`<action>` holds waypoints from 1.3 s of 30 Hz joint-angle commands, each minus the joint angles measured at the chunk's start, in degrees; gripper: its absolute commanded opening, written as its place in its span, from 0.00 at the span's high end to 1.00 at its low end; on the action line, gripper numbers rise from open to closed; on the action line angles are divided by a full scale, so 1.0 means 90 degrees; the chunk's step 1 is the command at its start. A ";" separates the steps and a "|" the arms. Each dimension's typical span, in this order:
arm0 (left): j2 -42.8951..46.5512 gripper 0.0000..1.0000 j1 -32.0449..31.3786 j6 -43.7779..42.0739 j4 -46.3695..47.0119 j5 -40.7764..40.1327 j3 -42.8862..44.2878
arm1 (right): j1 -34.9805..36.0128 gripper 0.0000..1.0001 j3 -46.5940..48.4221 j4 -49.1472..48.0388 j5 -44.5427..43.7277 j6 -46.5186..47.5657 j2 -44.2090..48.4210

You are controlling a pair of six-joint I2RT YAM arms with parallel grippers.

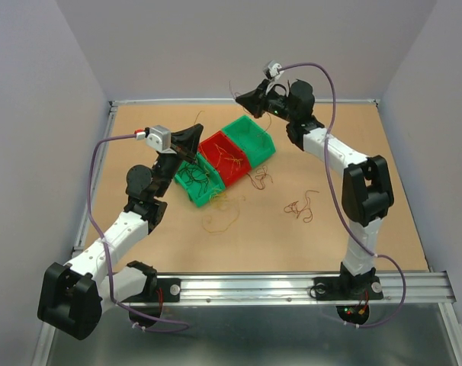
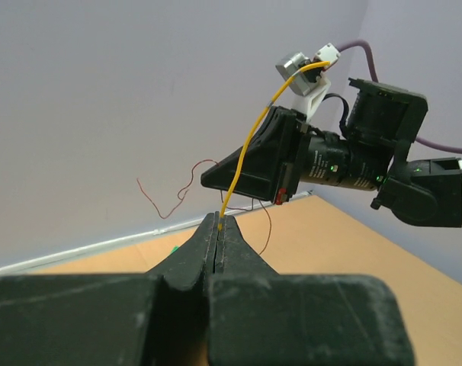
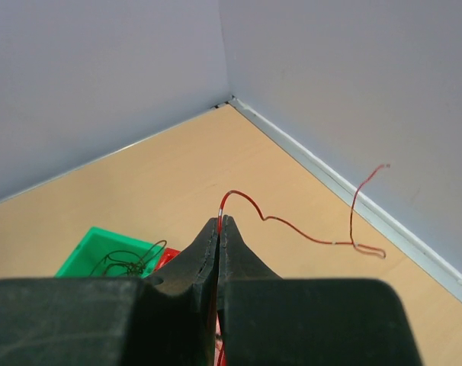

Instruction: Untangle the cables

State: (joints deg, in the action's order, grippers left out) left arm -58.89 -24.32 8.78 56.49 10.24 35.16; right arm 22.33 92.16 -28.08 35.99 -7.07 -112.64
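My left gripper [image 1: 198, 136] is raised above the bins and is shut on a thin yellow wire [image 2: 250, 141] that arcs up from its tips [image 2: 218, 217] toward the right arm. My right gripper [image 1: 239, 97] is raised near the back wall and is shut [image 3: 219, 219] on a thin red wire [image 3: 292, 225], whose free end curls off to the left. That red wire also hangs in the left wrist view [image 2: 178, 194]. Loose cables lie on the table: a reddish bunch [image 1: 300, 206], an orange-yellow loop [image 1: 220, 217] and a few strands [image 1: 259, 178].
Three bins stand in a diagonal row: a green bin [image 1: 187, 183] with dark wires, a red bin [image 1: 217, 145] with wires, and another green bin [image 1: 254, 131]. The first green bin shows in the right wrist view [image 3: 86, 248]. Walls enclose the table's back and sides.
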 commanded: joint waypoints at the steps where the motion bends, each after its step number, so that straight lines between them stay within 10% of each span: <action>1: 0.0069 1.00 -0.0033 -0.0096 0.0432 -0.0034 -0.0030 | -0.0049 0.99 -0.0521 -0.0833 0.0483 -0.0033 -0.0121; 20: 0.0011 1.00 -0.0042 -0.0145 0.0384 -0.0064 0.0000 | -0.0049 0.99 -0.2516 -0.0907 0.0077 -0.0269 0.0231; 39: -0.0116 1.00 -0.0081 -0.0194 0.0374 -0.0015 0.0049 | 0.0351 0.99 0.1312 0.3743 -0.3488 0.0569 -0.2181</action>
State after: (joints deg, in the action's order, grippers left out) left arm -60.07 -24.47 7.94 56.36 9.65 35.16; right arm 22.50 96.09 -5.41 17.06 -7.86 -129.97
